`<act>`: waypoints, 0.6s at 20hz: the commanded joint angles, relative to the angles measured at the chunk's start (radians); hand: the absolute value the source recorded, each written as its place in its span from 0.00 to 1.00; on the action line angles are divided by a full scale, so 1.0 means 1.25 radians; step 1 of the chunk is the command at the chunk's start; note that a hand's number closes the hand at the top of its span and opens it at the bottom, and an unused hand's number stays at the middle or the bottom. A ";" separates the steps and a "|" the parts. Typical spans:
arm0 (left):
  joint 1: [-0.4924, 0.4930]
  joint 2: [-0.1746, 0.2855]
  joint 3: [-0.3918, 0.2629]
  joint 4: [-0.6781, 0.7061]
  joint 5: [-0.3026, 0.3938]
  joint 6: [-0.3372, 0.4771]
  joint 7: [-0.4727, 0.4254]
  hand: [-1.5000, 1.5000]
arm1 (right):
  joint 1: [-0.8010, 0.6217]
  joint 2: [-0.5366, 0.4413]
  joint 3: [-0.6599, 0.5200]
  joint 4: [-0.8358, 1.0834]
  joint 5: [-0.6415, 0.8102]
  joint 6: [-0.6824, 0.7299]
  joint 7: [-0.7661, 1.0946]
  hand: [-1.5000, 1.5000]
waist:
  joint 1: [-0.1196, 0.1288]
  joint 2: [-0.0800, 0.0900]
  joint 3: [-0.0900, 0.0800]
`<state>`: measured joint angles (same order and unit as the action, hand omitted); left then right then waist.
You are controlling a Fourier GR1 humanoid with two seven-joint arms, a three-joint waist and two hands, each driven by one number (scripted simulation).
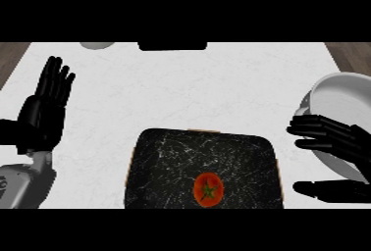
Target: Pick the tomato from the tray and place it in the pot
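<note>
My right robot hand (334, 138), fingers spread, hovers by the pot (348, 98); the tomato (208, 189) lies on the tray (174, 157); left robot hand (42, 115) rests open

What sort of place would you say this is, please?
Most likely a kitchen counter: a pale stone-look worktop, a dark tray holding a tomato, and a white pot at the right edge.

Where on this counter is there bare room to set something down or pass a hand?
Bare counter lies between the left hand, the tray and the pot. Crowded at the right: the right hand overlaps the pot. The tray holds the tomato.
</note>
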<state>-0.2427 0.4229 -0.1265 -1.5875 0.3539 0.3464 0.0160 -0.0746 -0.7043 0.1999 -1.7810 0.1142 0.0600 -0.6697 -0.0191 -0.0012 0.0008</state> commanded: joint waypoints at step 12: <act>-0.056 -0.019 0.035 0.046 -0.005 -0.043 0.006 0.50 | 0.086 -0.061 0.166 -0.351 0.403 0.083 0.413 0.00 | 0.009 0.000 -0.002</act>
<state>-0.2531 0.3988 -0.1013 -1.5517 0.3445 0.3024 -0.0053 0.0580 -0.7958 0.3438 -2.1135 0.5287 0.0902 -0.3287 -0.0131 -0.0033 -0.0016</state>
